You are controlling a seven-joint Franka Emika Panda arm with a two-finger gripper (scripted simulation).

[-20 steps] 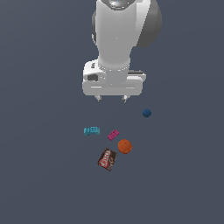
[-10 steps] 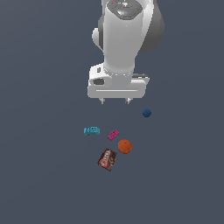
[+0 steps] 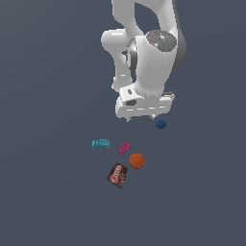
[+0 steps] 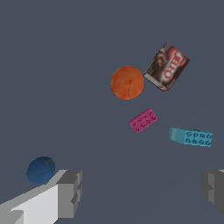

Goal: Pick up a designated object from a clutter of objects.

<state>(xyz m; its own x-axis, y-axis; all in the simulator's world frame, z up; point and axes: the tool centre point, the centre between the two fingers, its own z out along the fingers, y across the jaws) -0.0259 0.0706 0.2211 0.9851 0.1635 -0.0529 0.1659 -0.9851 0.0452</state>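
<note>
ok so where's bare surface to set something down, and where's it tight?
Free: everything to the exterior view's left of the teal block, below the brown-red packet, and between the orange ball and the dark blue ball. Crowded: block, pink brick, orange ball, packet.

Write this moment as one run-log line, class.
phase: approach | gripper: open, empty | target: dark blue ball, outside one finger, not grasped | clutter: untouched

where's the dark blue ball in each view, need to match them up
Exterior view: the dark blue ball lies just below the arm's white hand, toward the exterior view's right, apart from the other items.
Wrist view: the ball sits beside one end effector finger, outside the open gap.
Shared landmark: the orange ball.
</note>
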